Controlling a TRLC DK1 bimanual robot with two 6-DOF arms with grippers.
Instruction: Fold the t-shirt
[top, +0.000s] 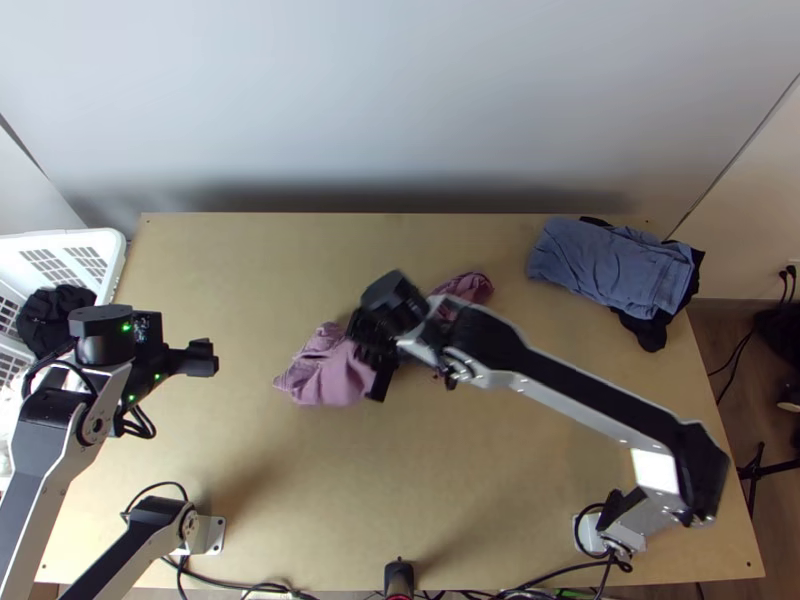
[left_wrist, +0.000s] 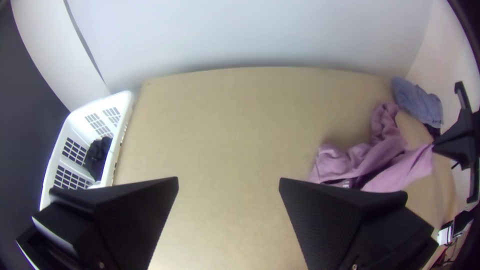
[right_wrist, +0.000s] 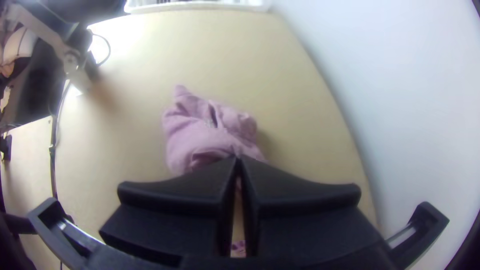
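Closest to my overhead camera, the right arm (top: 600, 405) spans the right half of the table (top: 440, 500), which is my landmark for everything else. At the table's left side I have the left arm (top: 45, 500), and beyond it a white basket (left_wrist: 127, 107) with dark cloth (top: 45, 315) inside. Toward the table's far right corner lies a blue garment (top: 610, 265), seemingly folded, on top of a black one (top: 645, 328). Mid-table is the pink t-shirt (top: 335, 375), bunched and rumpled, neither spread nor squared up. My right gripper (left_wrist: 435, 145) is clamped on a raised pinch of it, fingers together, while my left gripper (left_wrist: 229, 181) sits over the table's left part with its fingers wide apart and nothing between them. I'd call the task barely begun: I see no clean fold, so I judge that the flattening, the sleeves, the body folds and the final placing are all left to do. From overhead, the right arm covers the middle of the shirt, and the basket is cut off at the picture's edge. I can't tell which part of the shirt I have pinched, nor where its collar or hem runs; only a pale label (left_wrist: 346, 184) peeks out of the creases
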